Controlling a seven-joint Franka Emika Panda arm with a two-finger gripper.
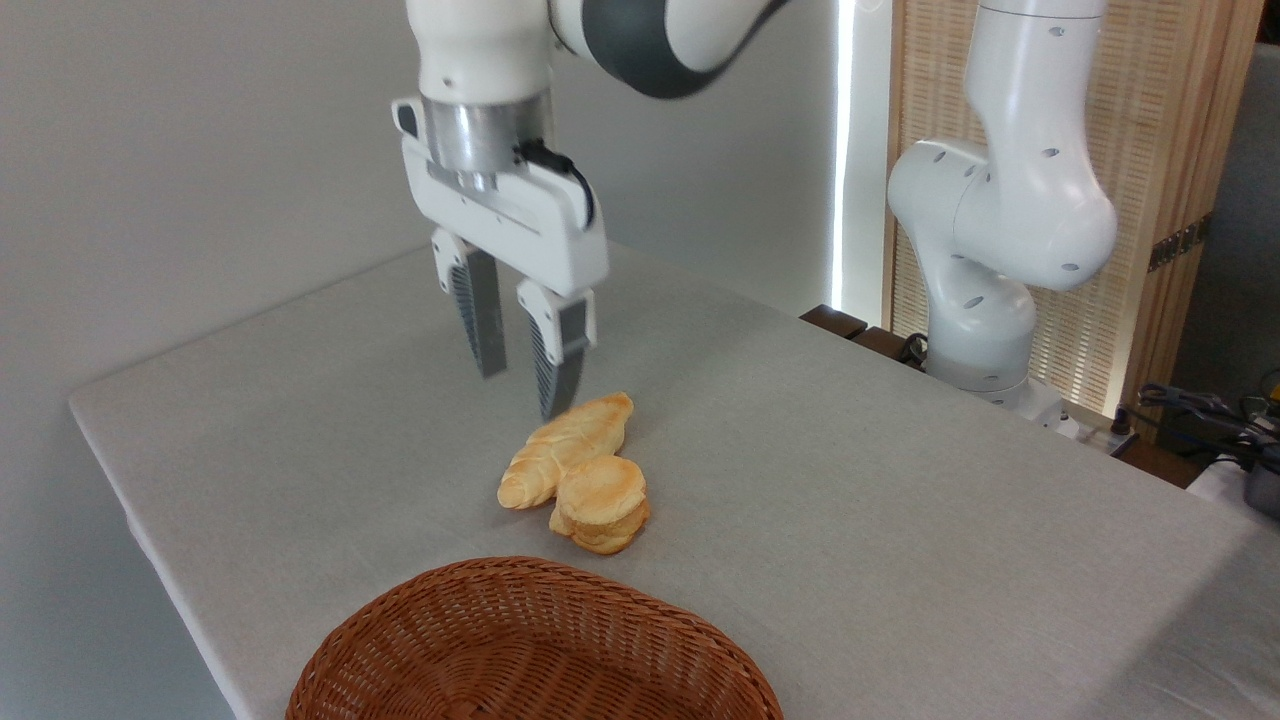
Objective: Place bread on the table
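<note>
Bread [601,504] — below-right of (open) hand [525,393]

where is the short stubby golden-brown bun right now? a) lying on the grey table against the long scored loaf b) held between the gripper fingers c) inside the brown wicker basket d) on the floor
a: the short golden-brown bun lies on the light grey table, touching the long scored loaf; the gripper hangs open above, holding nothing.

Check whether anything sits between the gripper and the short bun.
Partly. The long loaf lies on the table right under the open gripper, its near side touching the short bun. Straight above the bun nothing visible blocks; the basket sits apart, nearer the camera.
</note>
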